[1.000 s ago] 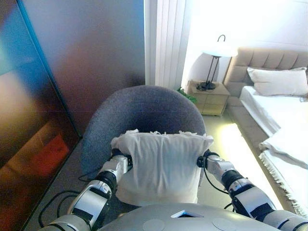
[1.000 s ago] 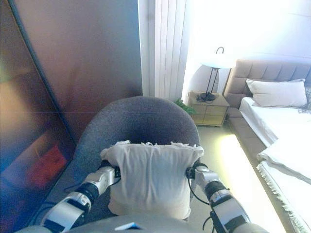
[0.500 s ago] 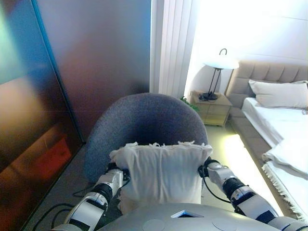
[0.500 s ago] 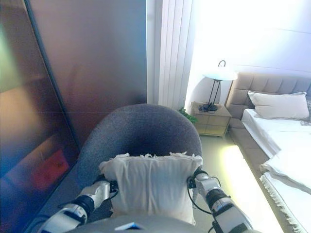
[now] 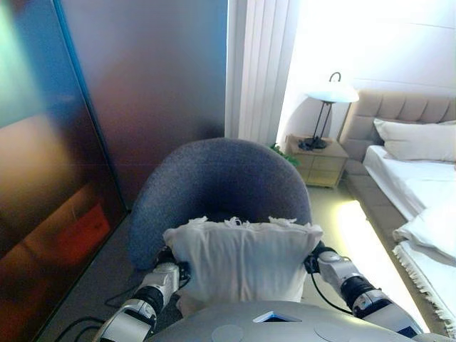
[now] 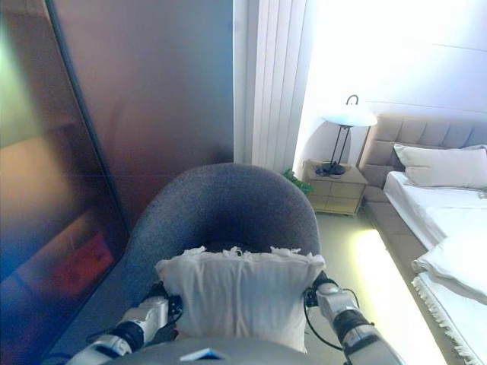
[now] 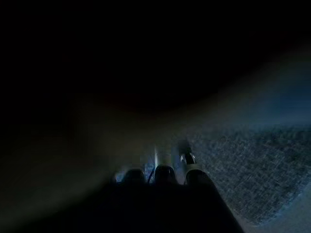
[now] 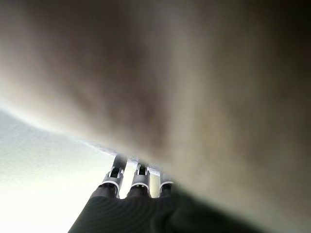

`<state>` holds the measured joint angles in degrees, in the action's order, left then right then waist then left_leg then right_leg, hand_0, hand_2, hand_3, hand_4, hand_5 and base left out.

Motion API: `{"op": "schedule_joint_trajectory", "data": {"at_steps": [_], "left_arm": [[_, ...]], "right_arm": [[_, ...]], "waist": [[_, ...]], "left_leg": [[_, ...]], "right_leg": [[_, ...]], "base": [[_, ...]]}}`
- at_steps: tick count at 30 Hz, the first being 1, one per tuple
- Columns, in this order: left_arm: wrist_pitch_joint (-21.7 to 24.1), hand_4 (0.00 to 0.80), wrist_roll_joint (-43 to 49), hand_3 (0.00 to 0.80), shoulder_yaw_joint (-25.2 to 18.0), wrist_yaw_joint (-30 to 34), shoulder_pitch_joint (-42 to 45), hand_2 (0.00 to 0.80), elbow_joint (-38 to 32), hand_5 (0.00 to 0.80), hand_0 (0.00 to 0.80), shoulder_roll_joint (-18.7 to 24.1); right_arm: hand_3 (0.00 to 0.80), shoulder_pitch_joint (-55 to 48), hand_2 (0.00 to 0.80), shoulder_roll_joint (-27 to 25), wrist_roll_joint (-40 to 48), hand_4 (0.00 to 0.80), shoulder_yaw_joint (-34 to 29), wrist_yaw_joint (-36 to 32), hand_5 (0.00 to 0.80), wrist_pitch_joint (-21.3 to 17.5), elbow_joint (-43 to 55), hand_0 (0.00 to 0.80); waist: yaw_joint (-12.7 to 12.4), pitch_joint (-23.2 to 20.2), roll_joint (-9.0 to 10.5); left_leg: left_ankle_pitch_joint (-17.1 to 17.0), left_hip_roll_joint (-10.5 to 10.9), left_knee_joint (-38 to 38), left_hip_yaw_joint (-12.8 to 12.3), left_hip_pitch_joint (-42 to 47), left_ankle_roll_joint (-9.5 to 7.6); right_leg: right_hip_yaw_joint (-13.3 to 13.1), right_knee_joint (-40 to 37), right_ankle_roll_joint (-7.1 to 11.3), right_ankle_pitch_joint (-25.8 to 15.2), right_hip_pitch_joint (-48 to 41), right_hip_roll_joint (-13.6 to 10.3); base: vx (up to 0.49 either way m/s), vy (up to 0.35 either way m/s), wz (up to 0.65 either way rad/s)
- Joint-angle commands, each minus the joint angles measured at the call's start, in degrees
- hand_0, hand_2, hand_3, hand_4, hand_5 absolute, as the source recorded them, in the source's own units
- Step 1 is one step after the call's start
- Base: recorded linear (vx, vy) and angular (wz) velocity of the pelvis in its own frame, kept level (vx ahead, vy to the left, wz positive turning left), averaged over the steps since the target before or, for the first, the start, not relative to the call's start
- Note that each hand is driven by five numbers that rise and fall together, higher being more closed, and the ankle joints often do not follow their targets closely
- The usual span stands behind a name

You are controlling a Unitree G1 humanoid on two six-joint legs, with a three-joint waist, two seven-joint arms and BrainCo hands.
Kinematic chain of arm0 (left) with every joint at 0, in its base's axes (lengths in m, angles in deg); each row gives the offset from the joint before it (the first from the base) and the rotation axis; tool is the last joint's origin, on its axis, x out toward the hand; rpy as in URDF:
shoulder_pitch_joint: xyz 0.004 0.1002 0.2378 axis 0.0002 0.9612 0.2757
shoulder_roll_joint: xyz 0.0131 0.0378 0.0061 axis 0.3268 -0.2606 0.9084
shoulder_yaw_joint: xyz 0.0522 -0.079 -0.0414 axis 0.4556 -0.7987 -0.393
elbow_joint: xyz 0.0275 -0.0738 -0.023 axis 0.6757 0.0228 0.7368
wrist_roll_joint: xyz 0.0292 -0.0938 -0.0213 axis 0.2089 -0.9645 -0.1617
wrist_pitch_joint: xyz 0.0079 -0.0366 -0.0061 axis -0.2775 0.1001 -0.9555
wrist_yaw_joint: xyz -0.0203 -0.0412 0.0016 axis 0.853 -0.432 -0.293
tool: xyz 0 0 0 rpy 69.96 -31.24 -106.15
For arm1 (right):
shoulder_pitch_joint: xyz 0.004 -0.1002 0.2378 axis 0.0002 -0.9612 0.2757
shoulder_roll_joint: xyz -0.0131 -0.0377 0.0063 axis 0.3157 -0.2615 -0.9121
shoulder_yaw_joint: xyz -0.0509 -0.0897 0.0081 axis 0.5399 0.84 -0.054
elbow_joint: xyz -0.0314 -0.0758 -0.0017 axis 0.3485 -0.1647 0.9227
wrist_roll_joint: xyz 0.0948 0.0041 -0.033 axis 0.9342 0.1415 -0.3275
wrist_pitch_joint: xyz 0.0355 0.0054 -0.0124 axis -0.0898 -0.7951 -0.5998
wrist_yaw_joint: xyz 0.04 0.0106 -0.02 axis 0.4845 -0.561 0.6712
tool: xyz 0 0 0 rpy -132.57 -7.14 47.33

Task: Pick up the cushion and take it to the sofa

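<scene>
A grey round-backed armchair (image 5: pixel 214 185) stands in the foreground, its back toward a dark glossy wall panel (image 5: pixel 107 107). Pale vertical curtains (image 5: pixel 260 71) hang beside that panel. Farther back, a wooden nightstand (image 5: pixel 318 162) carries 1 lamp with a white shade (image 5: pixel 332 92) (a green plant (image 5: pixel 283 153) shows just beside the stand). Along the right edge lies a bed (image 5: pixel 413 185) with a padded headboard (image 5: pixel 399 110) and 1 white pillow (image 5: pixel 417 139).

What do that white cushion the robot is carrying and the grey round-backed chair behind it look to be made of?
The white square cushion looks like soft woven cloth, matte, with a frayed fringe along its top edge; it bulges between the robot hands. The grey round-backed chair seems upholstered in a coarse, felt-like fabric, dull and speckled, as the left wrist view's grainy weave suggests.
</scene>
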<state>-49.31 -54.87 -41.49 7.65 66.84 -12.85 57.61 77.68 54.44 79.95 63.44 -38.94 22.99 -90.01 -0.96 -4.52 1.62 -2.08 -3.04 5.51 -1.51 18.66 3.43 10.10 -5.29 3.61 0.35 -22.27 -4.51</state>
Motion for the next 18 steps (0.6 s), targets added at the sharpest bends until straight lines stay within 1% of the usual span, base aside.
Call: {"op": "schedule_joint_trajectory", "data": {"at_steps": [1,3,6,9,13,14,16,18], "left_arm": [[3.13,0.0,3.94,0.0,0.7,2.57,-4.62,0.0,1.09,0.0,0.0,-2.78],[4.09,0.0,3.85,0.0,0.5,3.54,-4.08,0.0,0.7,0.0,0.0,-2.65],[5.0,0.0,5.13,0.0,-0.12,4.93,-2.93,0.0,-0.82,0.0,0.0,-2.23],[5.35,0.0,6.3,0.0,-0.57,4.12,-1.83,0.0,-2.15,0.0,0.0,-1.88],[5.92,0.0,5.84,0.0,-2.5,2.82,-2.48,0.0,-3.8,0.0,0.0,-0.78],[5.88,0.0,5.86,0.0,-2.71,2.78,-3.02,0.0,-5.01,0.0,0.0,-0.55],[6.37,0.0,5.96,0.0,-2.62,1.49,-3.85,0.0,-7.73,0.0,0.0,-0.28],[4.83,0.0,4.12,0.0,-2.71,-0.23,-4.5,0.0,-11.71,0.0,0.0,0.04]], "right_arm": [[0.0,4.07,0.0,0.04,-0.49,0.0,-2.14,-0.36,0.0,-5.18,1.4,0.0],[0.0,3.87,0.0,-0.33,-0.32,0.0,-2.75,-0.36,0.0,-4.96,2.27,0.0],[0.0,3.05,0.0,-0.96,-0.79,0.0,-3.92,-0.97,0.0,-5.61,3.45,0.0],[0.0,2.47,0.0,-1.59,-1.31,0.0,-4.9,-0.33,0.0,-5.33,5.26,0.0],[0.0,4.05,0.0,-2.87,-1.46,0.0,-6.24,-4.01,0.0,-4.69,8.08,0.0],[0.0,4.42,0.0,-3.08,-1.31,0.0,-6.46,-4.36,0.0,-4.38,9.85,0.0],[0.0,5.15,0.0,-3.54,-0.28,0.0,-6.94,-2.84,0.0,-3.7,12.55,0.0],[0.0,6.42,0.0,-4.34,-0.11,0.0,-8.1,-1.44,0.0,-2.38,14.91,0.0]], "waist": [[-2.83,0.87,0.29],[-2.92,1.26,0.27],[-3.13,2.13,0.05],[-3.33,3.07,-0.25],[-3.19,3.86,-0.36],[-3.18,4.13,-0.42],[-3.27,4.62,-0.57],[-3.39,5.07,-0.9]], "left_leg": [[3.91,0.2,-0.51,-1.63,1.66,1.04],[3.98,0.28,-0.51,-1.58,1.55,1.12],[4.13,0.42,-0.51,-1.45,1.38,1.2],[4.22,0.69,-0.51,-1.16,1.17,1.25],[4.45,1.09,-0.51,-0.73,0.75,1.24],[4.55,1.2,-0.51,-0.63,0.61,1.27],[4.68,1.39,-0.51,-0.41,0.41,1.2],[4.86,1.57,-0.51,-0.16,0.27,1.07]], "right_leg": [[4.77,0.29,4.48,-1.38,1.78,-3.2],[5.1,0.29,4.52,-1.34,1.85,-3.3],[5.58,0.29,4.55,-1.24,1.91,-3.44],[6.01,0.29,4.48,-1.27,1.98,-3.53],[6.24,0.29,4.33,-1.09,2.31,-3.51],[6.3,0.29,4.29,-1.04,2.44,-3.5],[6.41,0.29,4.19,-1.02,2.56,-3.44],[6.55,0.29,4.01,-0.97,2.61,-3.36]], "base": [[-0.035,0.02,0.01],[-0.039,0.021,0.01],[-0.052,0.033,0.02],[-0.069,0.043,0.02],[-0.092,0.027,0.01],[-0.108,0.015,0.06],[-0.12,0.012,0.05],[-0.124,0.019,0.08]]}}
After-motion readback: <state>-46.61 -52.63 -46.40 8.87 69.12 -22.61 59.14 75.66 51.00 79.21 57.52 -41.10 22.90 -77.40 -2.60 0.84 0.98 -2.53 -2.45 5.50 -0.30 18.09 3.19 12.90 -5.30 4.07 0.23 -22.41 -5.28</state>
